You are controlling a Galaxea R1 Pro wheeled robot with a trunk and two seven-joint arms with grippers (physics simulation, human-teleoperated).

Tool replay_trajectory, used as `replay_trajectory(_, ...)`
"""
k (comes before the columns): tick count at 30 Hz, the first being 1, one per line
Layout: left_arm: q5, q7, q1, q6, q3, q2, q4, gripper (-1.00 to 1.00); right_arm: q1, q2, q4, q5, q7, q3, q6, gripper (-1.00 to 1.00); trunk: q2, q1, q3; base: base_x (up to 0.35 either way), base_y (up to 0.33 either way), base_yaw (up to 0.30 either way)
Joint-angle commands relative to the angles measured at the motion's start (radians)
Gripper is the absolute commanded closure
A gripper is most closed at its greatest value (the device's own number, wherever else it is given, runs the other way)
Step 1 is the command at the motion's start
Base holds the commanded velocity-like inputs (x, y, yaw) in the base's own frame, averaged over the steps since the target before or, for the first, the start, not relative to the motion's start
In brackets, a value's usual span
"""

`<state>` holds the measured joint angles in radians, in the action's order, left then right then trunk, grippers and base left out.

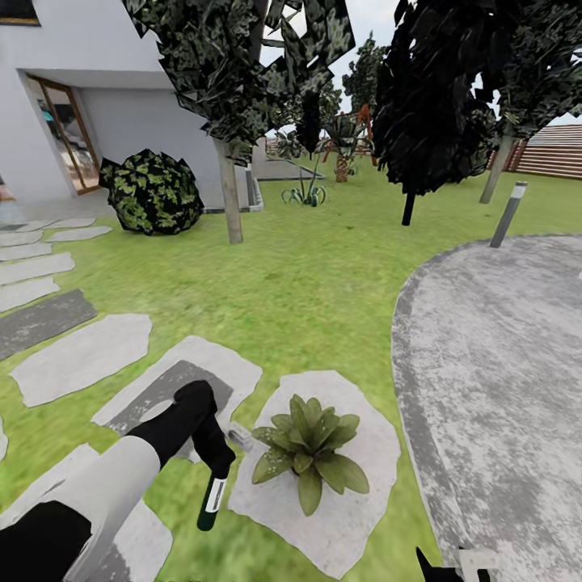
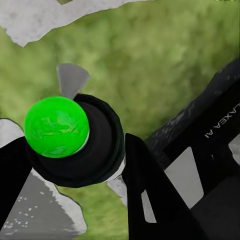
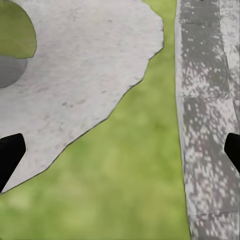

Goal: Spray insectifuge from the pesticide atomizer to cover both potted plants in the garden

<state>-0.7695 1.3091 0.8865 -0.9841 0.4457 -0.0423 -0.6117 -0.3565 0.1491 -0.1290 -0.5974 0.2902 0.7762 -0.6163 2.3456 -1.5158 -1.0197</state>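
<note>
We see open lawn (image 1: 323, 275) ahead in the head view, wide free room up to the tree trunk (image 1: 232, 202) and the round dark bush (image 1: 152, 192) by the house wall (image 1: 137, 121). To the right, the round grey patio (image 1: 493, 364) has a curved edge running down past us; a grey bollard (image 1: 508, 213) stands near its far rim and a slatted fence (image 1: 558, 149) sits behind. On the left, pale stepping stones (image 1: 81, 356) lie with grass gaps between. Directly below us, one potted plant (image 1: 309, 451) sits on a pale stone slab (image 1: 347, 517) with bare stone all round it. Our left gripper (image 1: 217, 477) hangs just beside the plant's leaves, fingers pinching the pesticide atomizer (image 1: 211, 501), which points downward over the grass strip between slabs. In the left wrist view the bottle's end shows as a green disc (image 2: 56, 126) in a dark collar, with a black finger (image 2: 150, 190) against each side. In the right wrist view our right gripper (image 3: 120, 150) has its fingertips (image 3: 9, 155) spread wide at both frame edges, over grass between the slab edge and the patio edge.
</note>
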Motion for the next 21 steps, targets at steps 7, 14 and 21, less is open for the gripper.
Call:
replay_trajectory(7,-0.008,0.006,-0.004,-0.008,0.001,-0.001,-0.002,1.00,0.000,0.001,0.000,0.000,0.009,0.009,-0.002,-1.00,0.000,0.000,-0.001,0.062,-0.222,0.014)
replay_trajectory(14,-0.008,0.003,-0.005,-0.008,-0.001,-0.001,-0.002,1.00,-0.001,0.001,0.000,0.000,0.009,0.009,-0.002,-1.00,0.000,0.000,-0.001,-0.043,-0.268,0.137)
replay_trajectory(21,-0.008,0.001,-0.005,-0.010,-0.005,-0.002,-0.002,1.00,-0.001,0.001,0.000,0.000,0.009,0.009,-0.002,-1.00,0.000,0.000,-0.001,-0.207,-0.197,0.247)
